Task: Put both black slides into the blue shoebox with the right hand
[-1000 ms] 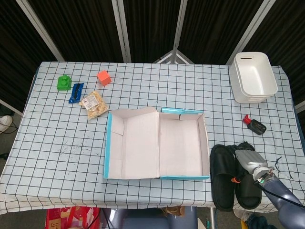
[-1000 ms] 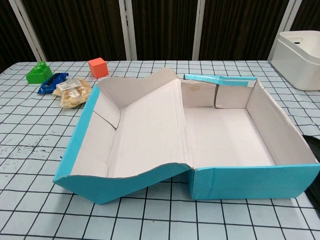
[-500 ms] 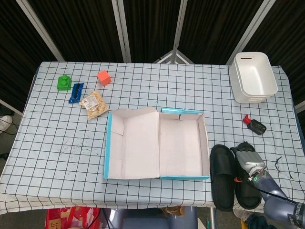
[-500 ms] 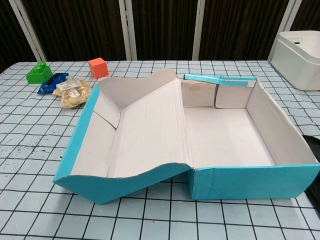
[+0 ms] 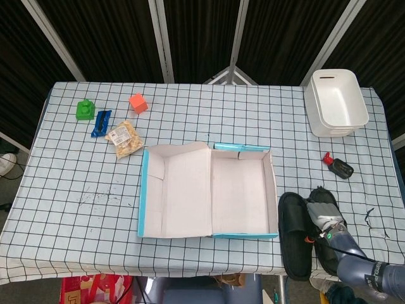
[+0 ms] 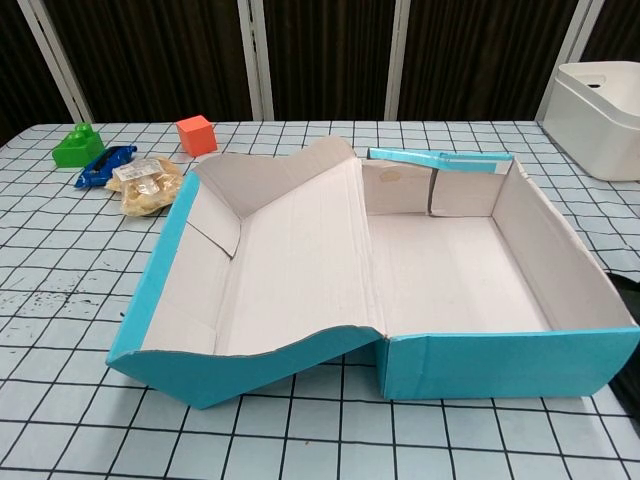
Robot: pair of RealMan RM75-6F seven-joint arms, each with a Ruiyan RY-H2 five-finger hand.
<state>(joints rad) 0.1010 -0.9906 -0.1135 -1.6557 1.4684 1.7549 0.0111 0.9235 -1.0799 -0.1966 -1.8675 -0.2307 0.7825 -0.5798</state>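
Head view, L to R: green block (image 5: 83,109) sat near the table's far-left corner, w/ a blue clip-like item (image 5: 100,123) just beside it, then a snack bag (image 5: 124,139) and an orange cube (image 5: 138,103) further in. Table (image 5: 69,190) wore a black-and-white checked cloth. Blue shoebox (image 5: 209,190) lay open mid-table, lid flap folded out to the L, tray on the R w/ pale bare inside; chest view showed the same box (image 6: 500,360) from the front, nothing in it. Just R of the box, at the near edge, the two black slides lay side by side: left slide (image 5: 295,237) close alongside the box wall, right slide (image 5: 329,247) partly under the right hand (image 5: 324,212). That hand rested on the upper part of the right slide, fingers pointing away from the robot; whether they actually gripped it, can't tell, since the hand's back hid them. Further R, a small red-and-black object (image 5: 338,166) lay on the cloth, and a stack of white bins (image 5: 336,101) stood at the far-right corner. Left hand didn't show in either view.
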